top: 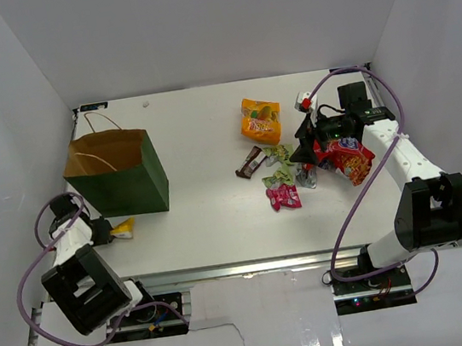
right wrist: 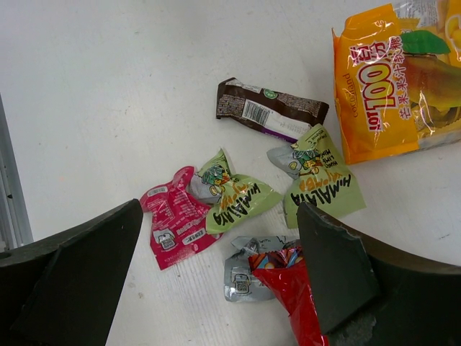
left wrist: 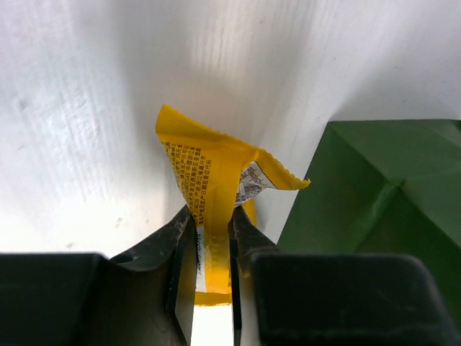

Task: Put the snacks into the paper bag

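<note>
The dark green paper bag (top: pixel 147 174) stands open at the left, and its wall shows in the left wrist view (left wrist: pixel 389 194). My left gripper (top: pixel 104 232) (left wrist: pixel 212 216) is shut on a yellow sachet (top: pixel 124 229) (left wrist: pixel 205 180), low beside the bag's near left corner. My right gripper (top: pixel 307 147) (right wrist: pixel 220 216) is wide open above the snack pile. Under it lie a pink sachet (right wrist: pixel 173 220), two green sachets (right wrist: pixel 241 198), a silver sachet (right wrist: pixel 248 274), the brown bar (right wrist: pixel 270 109) and the orange pouch (right wrist: pixel 389 94). The red chip bag (top: pixel 347 156) (right wrist: pixel 295 303) lies partly hidden behind the right finger in the right wrist view.
White walls close in the table on three sides. The orange pouch (top: pixel 260 120) lies farthest back, the brown bar (top: pixel 249 163) to the pile's left. The bag's loop handles (top: pixel 99 121) hang over its rim. A metal rail runs along the near table edge (top: pixel 253 266).
</note>
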